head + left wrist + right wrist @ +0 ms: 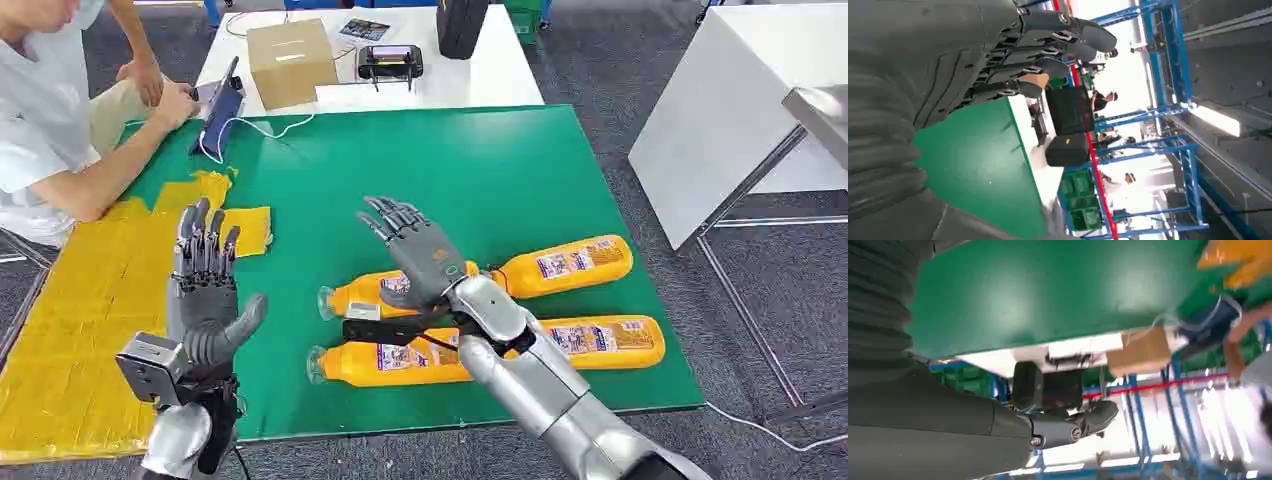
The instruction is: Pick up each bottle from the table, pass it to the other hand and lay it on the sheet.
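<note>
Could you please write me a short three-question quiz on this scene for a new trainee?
1. True or false: the right hand grips a bottle.
2. How many orange bottles lie on the green mat?
3. Where is the yellow sheet: A) under the bottles, B) on the robot's left, beside the left hand, C) on the white table?

Key: 1. False, it hovers open above them. 2. Four. 3. B.
</note>
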Robot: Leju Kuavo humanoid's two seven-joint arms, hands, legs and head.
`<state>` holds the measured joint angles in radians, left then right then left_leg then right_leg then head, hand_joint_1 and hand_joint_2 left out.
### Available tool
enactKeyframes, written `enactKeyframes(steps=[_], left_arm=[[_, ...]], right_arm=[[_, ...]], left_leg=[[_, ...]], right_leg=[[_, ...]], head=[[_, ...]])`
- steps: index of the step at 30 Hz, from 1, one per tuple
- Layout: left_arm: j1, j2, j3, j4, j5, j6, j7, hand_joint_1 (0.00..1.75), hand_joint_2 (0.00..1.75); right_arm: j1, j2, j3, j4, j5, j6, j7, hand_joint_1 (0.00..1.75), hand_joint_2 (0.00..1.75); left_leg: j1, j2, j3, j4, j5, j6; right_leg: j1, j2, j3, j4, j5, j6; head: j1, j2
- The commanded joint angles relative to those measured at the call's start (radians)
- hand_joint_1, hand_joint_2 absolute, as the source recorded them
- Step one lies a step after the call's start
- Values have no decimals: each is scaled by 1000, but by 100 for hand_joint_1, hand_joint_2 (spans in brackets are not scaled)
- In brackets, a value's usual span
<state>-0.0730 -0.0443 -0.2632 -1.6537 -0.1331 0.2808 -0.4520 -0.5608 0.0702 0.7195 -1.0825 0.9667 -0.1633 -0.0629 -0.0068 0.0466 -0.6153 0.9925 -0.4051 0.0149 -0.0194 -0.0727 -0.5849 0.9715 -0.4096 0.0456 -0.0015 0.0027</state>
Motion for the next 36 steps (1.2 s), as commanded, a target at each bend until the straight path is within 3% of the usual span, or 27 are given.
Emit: enactKeyframes(steps=[1,5,36], left_arm=[[-90,-11,-42,140,35,-14,3,0,175],[-111,-10,-57,169,51,-16,-2,0,175],[-141,-25,-96,209,71,-26,-1,0,175]], right_arm=[[-163,50,14,471,-72,7,-24,0,175],[-186,63,-4,597,-85,-17,-38,0,175],[-165,58,-8,735,-49,36,46,0,175]], left_leg=[[1,-3,3,-1,0,-1],[1,-5,4,-1,0,-1],[1,-4,2,0,0,-1]], right_leg=[[0,3,4,-1,0,-1],[0,2,5,-2,-1,-1],[0,2,3,-1,0,-1]], head=[[0,0],[1,0],[0,0]])
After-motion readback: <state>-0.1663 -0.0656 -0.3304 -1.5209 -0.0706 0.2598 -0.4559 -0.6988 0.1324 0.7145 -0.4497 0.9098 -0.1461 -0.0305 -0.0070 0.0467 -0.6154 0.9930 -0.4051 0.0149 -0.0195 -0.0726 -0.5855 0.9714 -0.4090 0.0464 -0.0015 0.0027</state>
